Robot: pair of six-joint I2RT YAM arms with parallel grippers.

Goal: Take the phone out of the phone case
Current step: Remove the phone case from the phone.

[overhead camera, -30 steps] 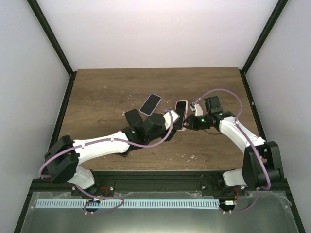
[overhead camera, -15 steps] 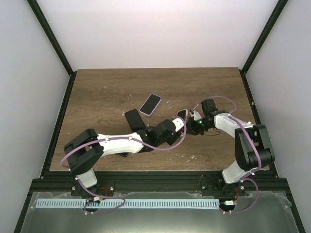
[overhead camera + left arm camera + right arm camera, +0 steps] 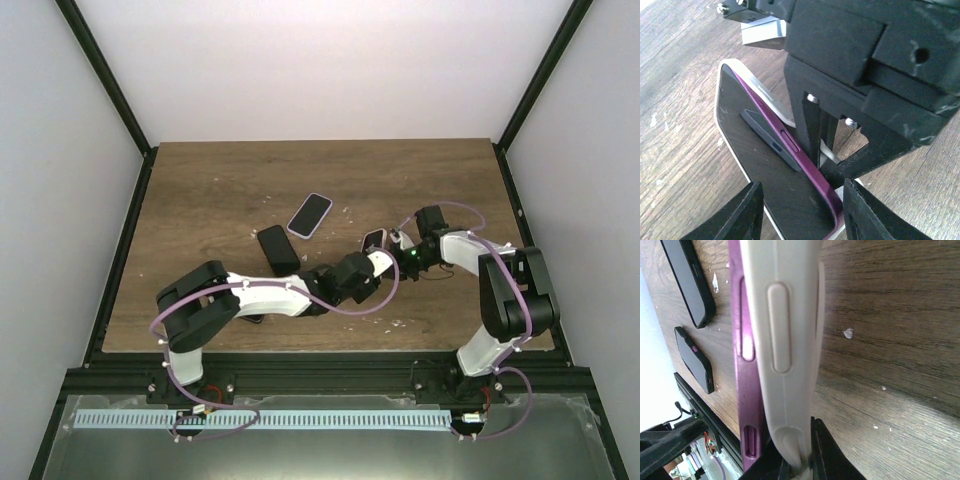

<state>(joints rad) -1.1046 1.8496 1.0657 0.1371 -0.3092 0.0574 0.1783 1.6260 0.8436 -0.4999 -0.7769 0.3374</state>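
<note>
Purple phone [image 3: 790, 145]: one long edge stands apart from the white case [image 3: 722, 120]. The pair is right of centre over the wooden table [image 3: 200, 190], between both grippers. Right gripper [image 3: 796, 457] is clenched on the case's edge. Left gripper [image 3: 802, 210] straddles the near end, and I cannot tell whether it grips. A black handset [image 3: 277, 249] and a light-rimmed handset [image 3: 310, 214] lie flat to the left, apart from the pair.

Dark wooden table [image 3: 200, 190] in a white-walled booth.
Plain white walls [image 3: 320, 60] stand behind the table and at both its sides. Black posts [image 3: 104, 70] slant up from its far corners, a black metal rail [image 3: 320, 375] runs along its near edge, and the light is soft and even.
</note>
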